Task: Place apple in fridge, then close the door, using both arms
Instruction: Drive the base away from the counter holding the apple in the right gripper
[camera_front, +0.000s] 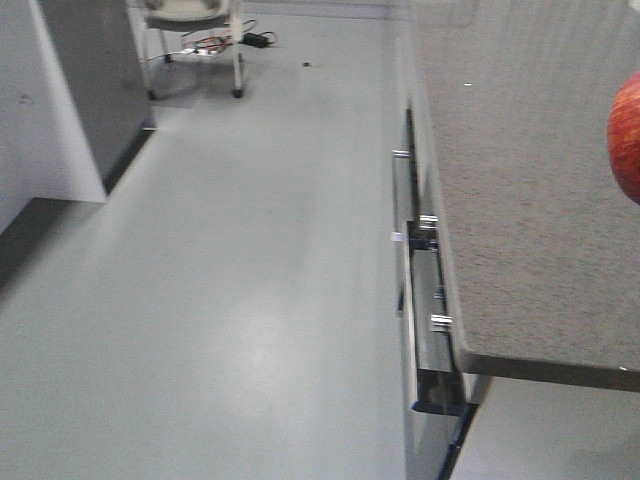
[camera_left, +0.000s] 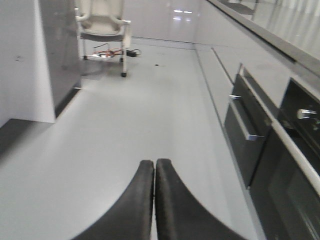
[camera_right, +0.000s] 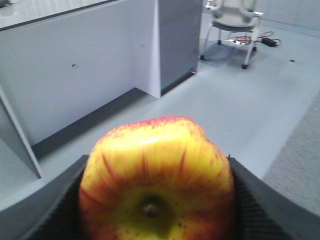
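The red apple with a yellow-orange patch round its stem dimple (camera_right: 155, 170) fills the lower middle of the right wrist view. My right gripper (camera_right: 157, 197) is shut on it, with one ribbed black finger (camera_right: 55, 212) on each side. In the front view only the apple's red edge (camera_front: 628, 135) shows at the far right, above the counter. My left gripper (camera_left: 155, 165) is shut and empty, its two black fingers pressed together above the bare floor. The fridge and its door are out of view.
A speckled grey countertop (camera_front: 520, 200) runs along the right, with dark built-in ovens and steel handles (camera_left: 250, 125) below it. A grey-sided white counter block (camera_front: 70, 100) stands at left. A wheeled chair (camera_front: 195, 30) and cables (camera_front: 215, 42) are at the far end of the floor.
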